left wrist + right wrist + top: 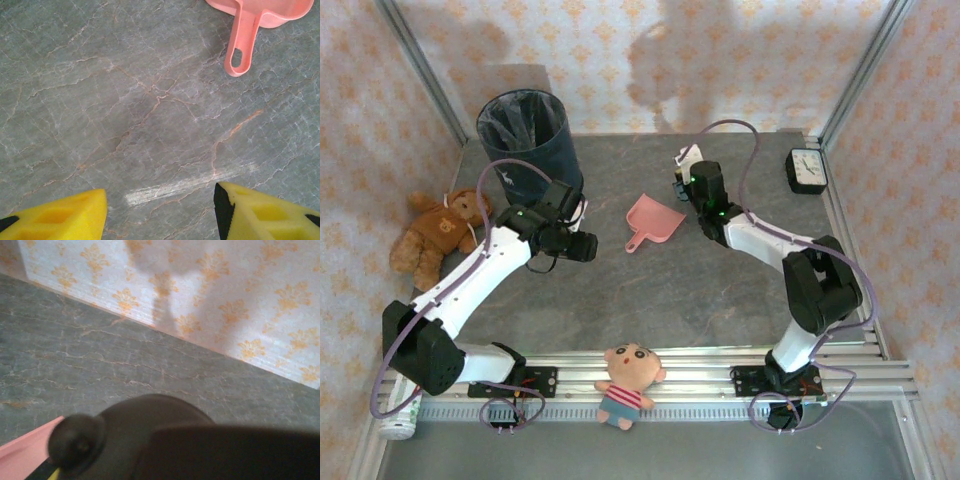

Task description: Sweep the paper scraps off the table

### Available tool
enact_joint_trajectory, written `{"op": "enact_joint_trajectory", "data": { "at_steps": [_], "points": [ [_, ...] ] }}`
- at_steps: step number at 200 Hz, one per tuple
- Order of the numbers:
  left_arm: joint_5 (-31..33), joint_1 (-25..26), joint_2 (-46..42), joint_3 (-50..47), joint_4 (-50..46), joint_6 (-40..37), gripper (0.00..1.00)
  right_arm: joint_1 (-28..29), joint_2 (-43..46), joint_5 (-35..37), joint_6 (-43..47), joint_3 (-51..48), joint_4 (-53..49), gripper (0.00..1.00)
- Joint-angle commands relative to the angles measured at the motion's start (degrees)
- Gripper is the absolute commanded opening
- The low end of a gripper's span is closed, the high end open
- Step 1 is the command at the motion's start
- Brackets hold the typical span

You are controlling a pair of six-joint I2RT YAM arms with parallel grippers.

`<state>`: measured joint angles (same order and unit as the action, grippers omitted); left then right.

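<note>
Surface [720,290] of dark grey, stone-look slab, veined with pale and rust-coloured cracks, fills the floor of the cell between the wallpapered walls [650,60], with an aluminium rail [720,365] along its 6 o'clock edge. A pink dustpan [655,220] lies flat near its centre, handle pointing toward 7 o'clock. The left gripper [582,246] hangs near the dustpan at its 8 o'clock side, apart from it. In the left wrist view its yellow jaws are spread wide above the veined slab and pinch nothing, with the dustpan's handle at 1 o'clock. The right gripper [685,168] sits just beside the dustpan at its 1 o'clock side; I cannot tell how its jaws stand. A dark bin [525,135] stands at 11 o'clock, an alarm clock [808,170] at 2 o'clock, a teddy bear [435,235] at the 9 o'clock edge, and a doll [628,380] on the rail at 6 o'clock.
</note>
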<state>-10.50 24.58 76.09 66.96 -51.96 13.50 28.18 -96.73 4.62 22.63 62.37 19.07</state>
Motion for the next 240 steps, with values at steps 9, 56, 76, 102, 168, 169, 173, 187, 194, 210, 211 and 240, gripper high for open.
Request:
{"op": "enact_joint_trajectory", "data": {
  "at_steps": [9,56,76,102,168,169,173,187,194,210,211,240],
  "points": [
    [0.0,-0.6,-0.9,-0.6,0.0,0.7,0.59,2.2,-1.0,-3.0,3.8,-0.6,3.8,0.0],
    [-0.6,-0.6,-0.3,-0.5,0.1,0.5,0.59,6.9,-2.2,-1.4,9.9,-2.2,4.4,0.0],
    [-0.5,-0.6,-0.5,-0.8,0.4,0.6,0.59,8.3,-2.6,-0.3,11.5,-2.9,4.4,0.0],
    [-0.7,-0.7,-0.4,-1.0,0.5,0.6,0.59,9.5,-2.3,-0.5,12.8,-4.9,5.3,0.02],
    [-0.8,-0.7,-0.3,-1.3,0.4,0.3,0.59,11.4,-1.4,-0.2,11.9,-8.4,6.0,0.11],
    [-0.8,-0.7,-0.2,-1.3,0.4,0.3,0.59,11.4,-1.3,-0.2,11.8,-8.4,6.0,0.12],
    [-0.8,-0.8,-0.3,-1.3,0.4,0.3,0.59,11.4,-1.2,-0.4,11.6,-8.6,6.0,0.13],
    [-0.8,-0.8,-0.3,-1.5,0.5,0.3,0.59,11.5,-0.9,-0.7,10.7,-8.8,6.0,0.16],
    [-0.8,-0.8,-0.2,-1.5,0.4,0.3,0.59,11.5,-0.9,-0.9,10.4,-9.0,6.0,0.18],
    [-0.9,-0.7,-0.2,-1.7,0.6,0.4,0.59,11.7,-0.7,-1.1,9.9,-9.5,6.0,0.23],
    [-0.9,-0.7,-0.2,-1.7,0.6,0.3,0.59,11.6,-0.6,-1.1,9.9,-9.5,6.1,0.23],
    [-1.0,-0.8,0.0,-1.8,0.6,0.5,0.59,12.1,-0.1,-0.9,9.2,-10.2,6.0,0.31]
  ]
}}
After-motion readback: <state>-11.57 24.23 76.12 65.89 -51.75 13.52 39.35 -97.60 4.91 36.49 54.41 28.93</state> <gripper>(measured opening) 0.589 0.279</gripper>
